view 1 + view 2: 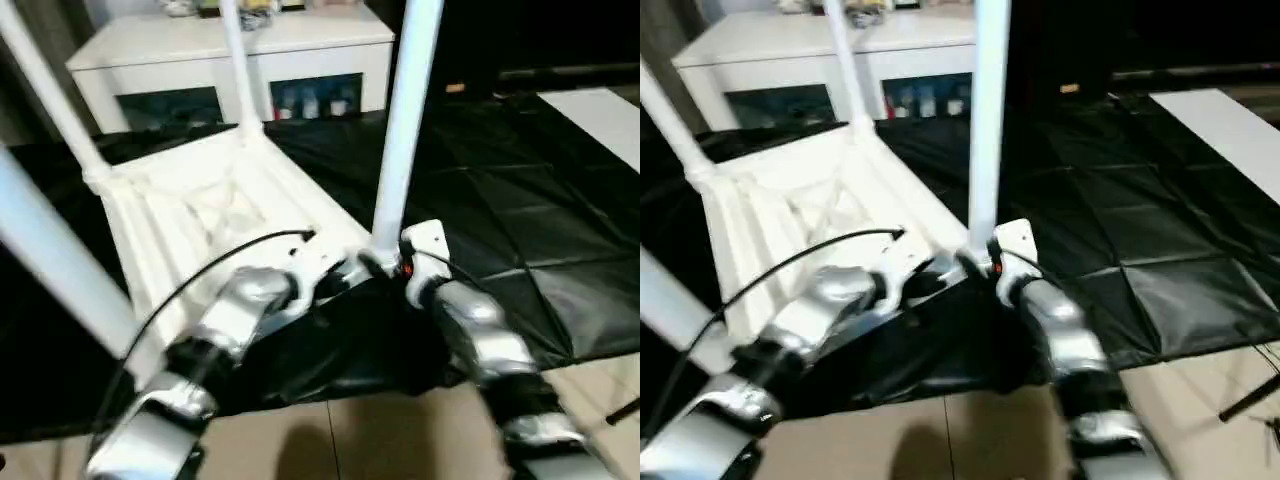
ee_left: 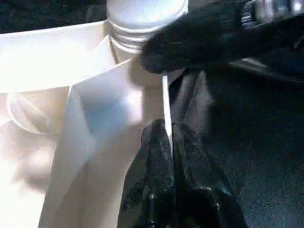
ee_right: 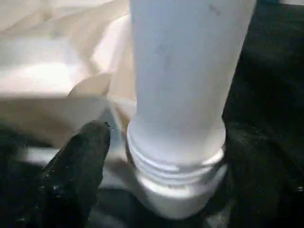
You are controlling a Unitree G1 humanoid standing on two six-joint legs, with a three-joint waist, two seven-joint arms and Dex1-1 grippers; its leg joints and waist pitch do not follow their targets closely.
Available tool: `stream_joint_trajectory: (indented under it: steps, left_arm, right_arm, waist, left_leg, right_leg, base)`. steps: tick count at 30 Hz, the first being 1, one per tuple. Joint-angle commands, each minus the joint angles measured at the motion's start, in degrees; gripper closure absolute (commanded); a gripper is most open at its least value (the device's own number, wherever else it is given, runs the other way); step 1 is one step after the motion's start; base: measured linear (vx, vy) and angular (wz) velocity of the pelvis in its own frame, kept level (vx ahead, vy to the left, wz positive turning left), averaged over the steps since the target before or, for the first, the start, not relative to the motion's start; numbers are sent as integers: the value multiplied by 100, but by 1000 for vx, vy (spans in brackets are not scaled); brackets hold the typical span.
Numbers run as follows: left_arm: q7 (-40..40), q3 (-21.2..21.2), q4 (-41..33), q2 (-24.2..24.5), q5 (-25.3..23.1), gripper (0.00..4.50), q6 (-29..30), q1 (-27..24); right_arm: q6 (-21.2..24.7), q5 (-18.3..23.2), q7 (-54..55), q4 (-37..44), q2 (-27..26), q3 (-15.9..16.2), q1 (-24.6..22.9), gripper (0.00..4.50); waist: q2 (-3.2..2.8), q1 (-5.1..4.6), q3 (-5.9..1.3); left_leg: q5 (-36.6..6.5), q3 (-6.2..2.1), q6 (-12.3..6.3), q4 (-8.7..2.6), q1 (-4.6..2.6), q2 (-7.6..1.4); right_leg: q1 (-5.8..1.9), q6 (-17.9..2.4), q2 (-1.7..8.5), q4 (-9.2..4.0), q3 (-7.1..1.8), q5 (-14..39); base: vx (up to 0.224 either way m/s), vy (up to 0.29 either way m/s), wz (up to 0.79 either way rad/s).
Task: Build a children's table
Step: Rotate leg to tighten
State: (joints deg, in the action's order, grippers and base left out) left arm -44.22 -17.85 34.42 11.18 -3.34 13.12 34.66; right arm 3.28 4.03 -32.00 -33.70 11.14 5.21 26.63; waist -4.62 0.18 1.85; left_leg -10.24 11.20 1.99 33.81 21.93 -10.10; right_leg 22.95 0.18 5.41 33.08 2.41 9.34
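The children's table (image 1: 200, 215) lies upside down on a black mat, ribbed underside up, with its white legs pointing upward. The near right leg (image 1: 405, 130) stands in its corner socket, its threads showing at the base (image 3: 180, 166). My left gripper (image 2: 166, 130) is shut on the thin rim of the table top just beside that corner. My right gripper (image 1: 385, 265) stands open around the base of this leg; one black finger (image 3: 80, 166) sits a little off the threads. Three other legs (image 1: 240, 70) rise at the far and left corners.
A white cabinet (image 1: 230, 50) with glass doors stands behind the table. The black mat (image 1: 520, 200) spreads to the right, with a white board (image 1: 600, 115) at its far right. Tan floor (image 1: 380, 430) runs along the near edge. A black cable (image 1: 200, 270) loops over my left forearm.
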Motion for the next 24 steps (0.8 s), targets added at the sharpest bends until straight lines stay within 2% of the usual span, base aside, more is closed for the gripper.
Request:
stream_joint_trajectory:
  steps: [1,3,4,5,6,7,9,10,11,12,14,18,19,21,24]
  left_arm:
    - [-465,-134,-7,214,81,450,-160,-298]
    - [-1194,-161,-420,542,343,450,-346,-548]
    - [-1514,-158,-668,728,471,450,-302,-676]
    - [-1557,-156,-704,755,489,450,-288,-693]
    - [-1782,-146,-905,922,571,450,-218,-779]
    - [-1901,-131,-1001,1003,623,450,-145,-817]
    - [-2164,-100,-1189,1171,739,450,-28,-894]
    - [-2414,-79,-1354,1338,848,450,103,-959]
    - [-2414,-79,-1354,1338,848,450,103,-959]
    - [-2493,-75,-1409,1398,881,450,151,-979]
    - [-2559,-32,-1440,1490,919,450,168,-989]
    - [-2603,-15,-1481,1566,943,450,228,-1005]
    - [-2603,-14,-1482,1566,943,450,229,-1005]
    - [-2607,-12,-1511,1570,952,450,266,-1013]
    - [-2628,-21,-1580,1576,972,450,333,-1036]
  right_arm:
    - [-134,45,-801,308,90,365,-106,68]
    - [-211,157,-1372,475,415,378,-197,68]
    - [-211,229,-1642,540,571,363,-214,68]
    - [-210,240,-1684,550,594,361,-217,68]
    - [-203,275,-1925,617,733,378,-232,68]
    - [-172,318,-2071,672,803,401,-248,68]
    - [-96,404,-2342,795,936,451,-283,68]
    - [-46,461,-2584,894,1047,500,-308,68]
    - [-46,461,-2584,894,1047,500,-308,68]
    - [-35,472,-2666,921,1082,516,-314,68]
    - [-28,496,-2872,949,1138,556,-320,68]
    - [-27,492,-3170,942,1188,662,-358,68]
    - [-27,492,-3170,941,1188,663,-358,82]
    - [0,518,-3195,929,1172,661,-357,82]
    - [34,549,-3218,950,1168,668,-365,116]
  waist:
    - [103,39,-309]
    - [125,54,-311]
    - [101,60,-322]
    - [92,80,-348]
    - [101,88,-349]
    - [87,103,-364]
    - [60,185,-348]
    - [80,199,-340]
    - [66,224,-350]
    - [67,222,-331]
    - [93,224,-322]
    - [102,236,-301]
    - [103,234,-300]
    - [107,229,-310]
    - [107,227,-323]
  left_leg:
    - [-1982,-150,-310,-468,-50,-236]
    - [-1857,-138,-409,-458,-33,-244]
    - [-1746,-148,-445,-457,-27,-258]
    - [-1529,-140,-487,-438,-44,-272]
    - [-1336,-108,-557,-419,-66,-280]
    - [-1248,-111,-587,-409,-67,-284]
    - [-1173,-89,-645,-409,-86,-305]
    - [-1226,-81,-606,-416,-94,-306]
    - [-1211,-91,-579,-415,-96,-310]
    - [-1270,-82,-536,-429,-100,-313]
    - [-1380,-79,-473,-435,-105,-307]
    - [-1586,-88,-325,-458,-109,-301]
    - [-1605,-87,-308,-458,-111,-298]
    - [-1533,-90,-299,-451,-104,-293]
    - [-1359,-84,-370,-426,-100,-285]
  right_leg:
    - [-221,-1160,282,-416,-124,1645]
    - [-228,-1180,285,-408,-126,1638]
    - [-246,-1213,300,-385,-129,1588]
    - [-245,-1301,289,-342,-125,1305]
    - [-211,-1436,249,-321,-119,957]
    - [-233,-1493,245,-283,-110,776]
    - [-215,-1560,230,-260,-99,676]
    - [-214,-1569,227,-257,-106,723]
    - [-222,-1571,237,-239,-104,731]
    - [-200,-1561,224,-253,-112,768]
    - [-200,-1554,233,-269,-123,867]
    - [-197,-1459,241,-291,-136,1190]
    - [-196,-1448,240,-294,-138,1213]
    - [-207,-1450,244,-285,-143,1121]
    - [-216,-1502,241,-266,-138,910]
  base:
    - [0,0,0]
    - [0,0,0]
    - [0,0,0]
    - [0,0,0]
    - [0,0,0]
    - [0,0,0]
    - [0,0,0]
    - [0,0,0]
    - [0,0,0]
    - [0,0,0]
    - [0,0,0]
    - [0,0,0]
    - [0,0,0]
    - [0,0,0]
    - [0,0,0]
